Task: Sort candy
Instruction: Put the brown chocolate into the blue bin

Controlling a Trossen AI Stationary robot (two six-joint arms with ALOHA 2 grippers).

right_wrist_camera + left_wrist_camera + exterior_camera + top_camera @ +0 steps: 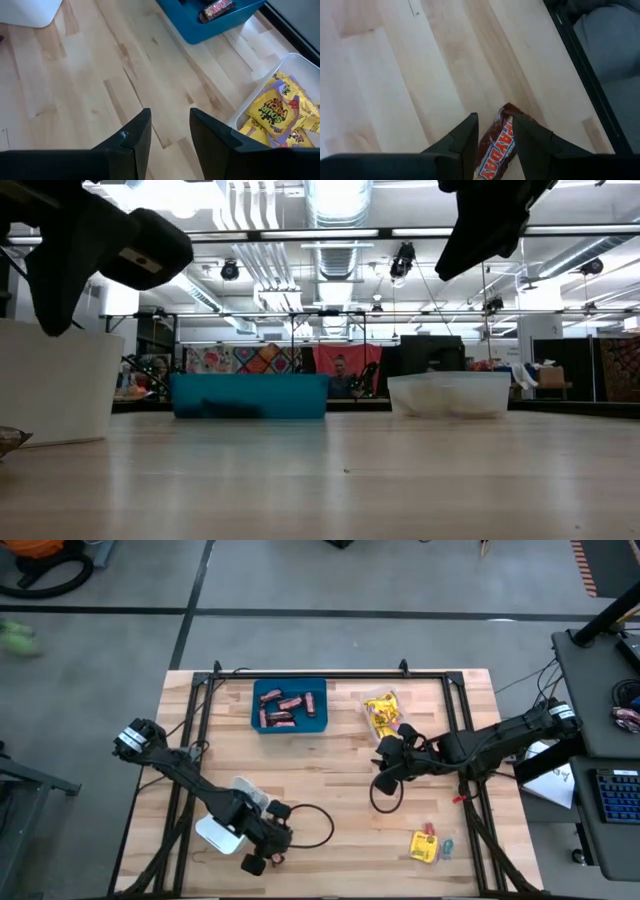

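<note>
Three trays sit on the wooden table [330, 790]: a blue tray [289, 706] at the far side holding brown-red mini bars [285, 708], a clear tray [381, 712] beside it filled with yellow packets [280, 114], and a white tray [228, 823] near the front, its contents hidden by the left arm. The left gripper [494, 141] hangs low by the front edge with its fingers parted above a brown-red bar [496, 150]. The right gripper [169, 135] hovers near the clear tray, fingers parted and holding nothing, while one yellow packet [425, 846] and a tiny pastel sweet [446, 848] lie loose at front right.
</note>
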